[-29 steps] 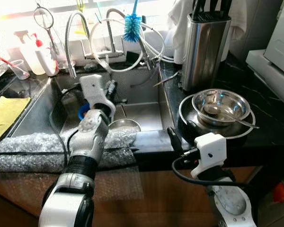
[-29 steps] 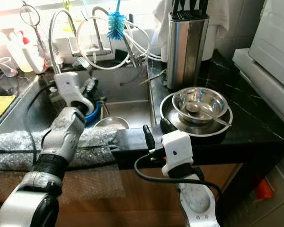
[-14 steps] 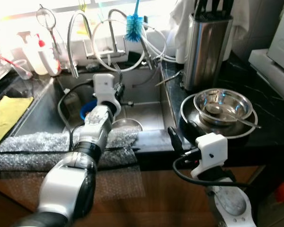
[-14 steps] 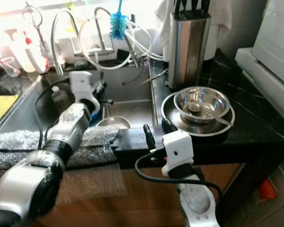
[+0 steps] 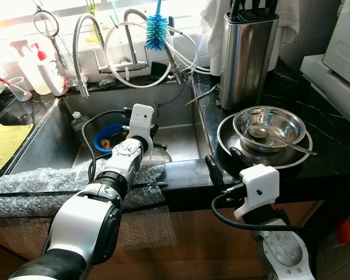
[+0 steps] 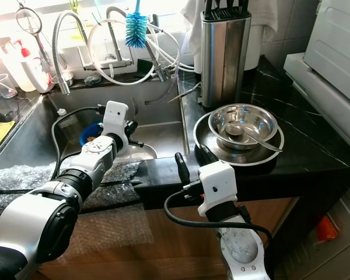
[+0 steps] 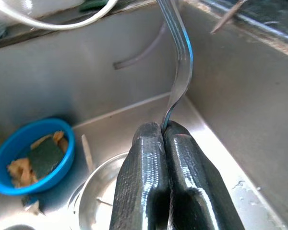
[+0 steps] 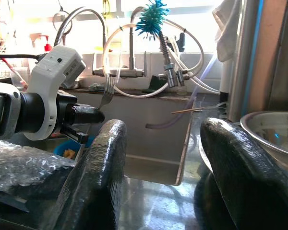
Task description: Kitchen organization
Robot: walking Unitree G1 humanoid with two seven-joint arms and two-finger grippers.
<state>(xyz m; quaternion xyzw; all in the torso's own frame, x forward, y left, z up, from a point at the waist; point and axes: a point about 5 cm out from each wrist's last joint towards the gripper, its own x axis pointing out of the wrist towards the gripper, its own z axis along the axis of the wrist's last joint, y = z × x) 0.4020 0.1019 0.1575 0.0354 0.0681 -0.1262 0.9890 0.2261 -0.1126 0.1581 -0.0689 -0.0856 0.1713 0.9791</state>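
The steel sink [image 5: 175,111] lies sunk beside the black tabletop [image 5: 315,116], where a steel bowl [image 5: 269,123] sits nested in a pan. Above the sink basin, the left gripper [image 7: 164,139] has its jaws clenched on a slim, shiny silver fork [image 7: 178,62], tines upward. The right gripper [image 8: 158,158] hangs at the tabletop edge, jaws released.

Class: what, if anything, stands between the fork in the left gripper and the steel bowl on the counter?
The left gripper pinches the fork over the sink. The sink's right wall and counter edge lie between it and the bowl; above them nothing visible does.
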